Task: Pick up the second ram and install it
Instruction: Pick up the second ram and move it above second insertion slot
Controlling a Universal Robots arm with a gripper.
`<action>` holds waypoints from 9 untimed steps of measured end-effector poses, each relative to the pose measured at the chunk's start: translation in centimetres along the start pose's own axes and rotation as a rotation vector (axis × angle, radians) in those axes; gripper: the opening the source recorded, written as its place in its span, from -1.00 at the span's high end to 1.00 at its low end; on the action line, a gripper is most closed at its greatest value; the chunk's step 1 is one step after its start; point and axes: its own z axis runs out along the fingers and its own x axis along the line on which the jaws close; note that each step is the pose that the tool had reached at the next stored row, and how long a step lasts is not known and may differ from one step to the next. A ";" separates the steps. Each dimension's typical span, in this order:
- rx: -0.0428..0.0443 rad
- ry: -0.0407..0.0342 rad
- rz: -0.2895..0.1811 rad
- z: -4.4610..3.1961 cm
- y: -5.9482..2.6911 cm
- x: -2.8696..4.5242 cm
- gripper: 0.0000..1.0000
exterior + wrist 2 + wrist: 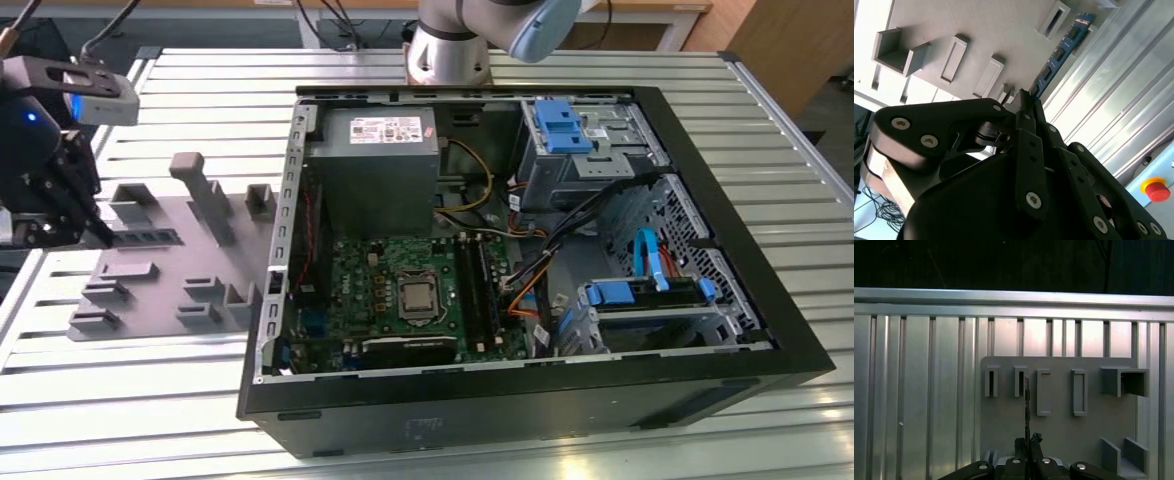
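Your tool is clamped on one end of the second ram, at the gray tray, far left in the exterior view. Seating it in the memory slots is not yet done.

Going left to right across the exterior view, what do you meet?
Gripper → ram → power supply → memory slots → blue cable.

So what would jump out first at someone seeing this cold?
Probably the open computer case lying on the slatted metal table, its green motherboard bare. Then, at the exterior view's left, the black gripper pinching one end of the second ram, a slim blue-green stick, over a grey holder tray.
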 end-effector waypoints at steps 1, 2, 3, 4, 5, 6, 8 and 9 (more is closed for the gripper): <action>-0.0001 0.0001 0.000 -0.39 0.00 -0.01 0.73; 0.0000 0.0000 0.000 -0.80 0.00 -0.02 0.73; -0.0001 0.0000 0.000 -1.18 0.00 -0.04 0.73; -0.0001 0.0001 0.000 -1.57 0.00 -0.05 0.73; 0.0000 0.0000 0.000 -1.96 0.00 -0.06 0.73; 0.0001 -0.0001 0.000 -2.36 0.00 -0.07 0.73; -0.0001 0.0000 0.000 -3.19 0.01 -0.10 0.73; 0.0000 0.0000 0.000 -3.65 0.01 -0.11 0.73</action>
